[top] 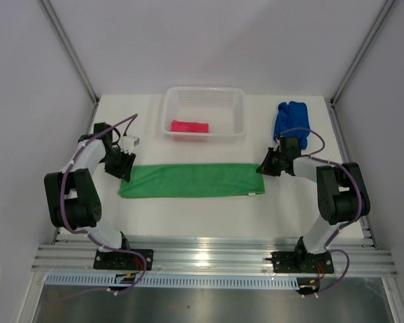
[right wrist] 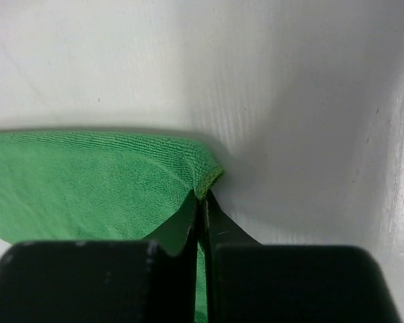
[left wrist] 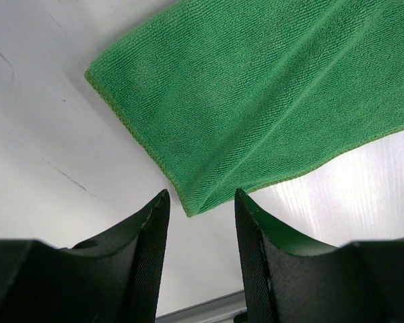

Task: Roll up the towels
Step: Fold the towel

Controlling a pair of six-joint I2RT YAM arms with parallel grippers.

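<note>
Bench (top: 188, 219): green towel (top: 192, 180) lies flat mid-bench, a long folded strip. Right end effector (right wrist: 202, 200) clamped on its right corner. Left end effector (left wrist: 200, 210) apart, left corner between its fingers. Pinch squarely and keep the strip taut before rolling.

A lab robot cell: bare white table (top: 209, 219), plain white walls (top: 215, 40), aluminium mounting rail (top: 215, 257) in front.

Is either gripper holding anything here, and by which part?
The right gripper is shut on the long green cloth towel, pinching a corner at its right end. The left gripper is open beside the towel's other end, holding nothing.
</note>
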